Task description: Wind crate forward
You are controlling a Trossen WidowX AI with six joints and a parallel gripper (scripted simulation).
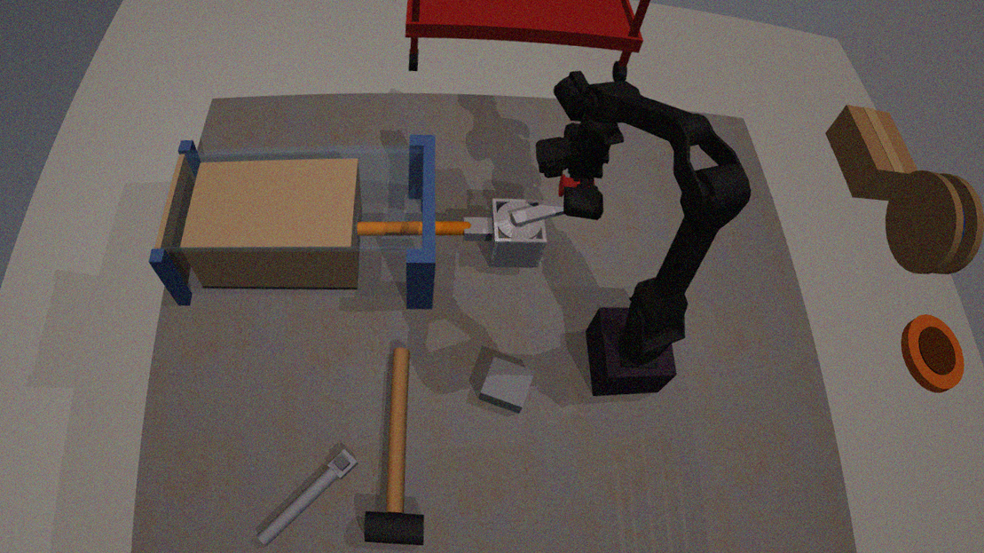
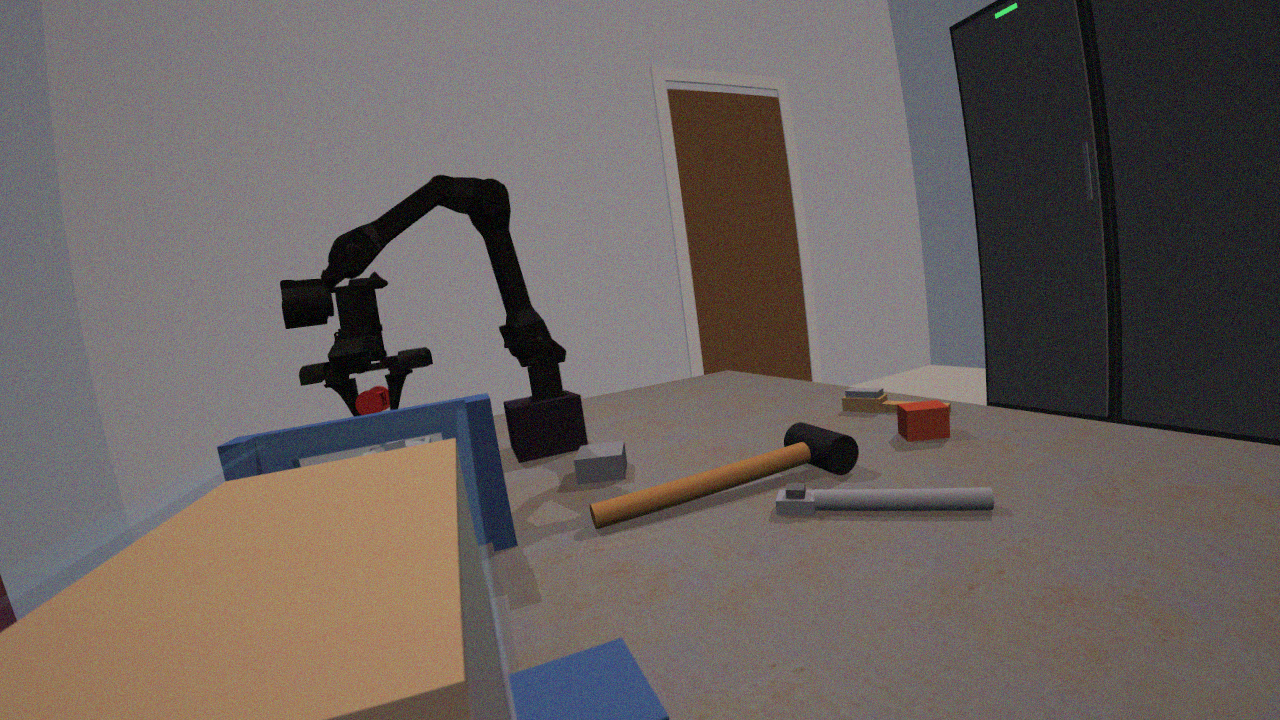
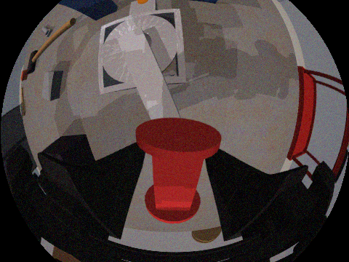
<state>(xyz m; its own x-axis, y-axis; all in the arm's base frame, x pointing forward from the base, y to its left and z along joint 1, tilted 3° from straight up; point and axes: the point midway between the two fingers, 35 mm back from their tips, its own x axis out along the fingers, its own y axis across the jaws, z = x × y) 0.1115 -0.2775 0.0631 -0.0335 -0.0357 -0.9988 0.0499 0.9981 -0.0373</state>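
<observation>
Red grip [image 1: 567, 184] [image 2: 371, 401] [image 3: 178, 171] between the jaws.

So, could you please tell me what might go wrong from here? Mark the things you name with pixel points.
The tool [image 1: 576, 190] [image 2: 372, 404] [image 3: 176, 148] has its fingers either side of the red grip [image 1: 568, 184] [image 2: 372, 400] [image 3: 178, 175], perhaps without a firm hold, so it could slip. Over-winding might drive the crate [image 1: 275, 204] [image 2: 295, 573] into the blue frame [image 1: 429, 189] [image 2: 478, 465] and tip it.

red cart [image 1: 523, 35] [image 3: 306, 113] beyond the bench, brown door [image 2: 741, 232] in the wall, dark cabinet [image 2: 1038, 214] standing right of it
</observation>
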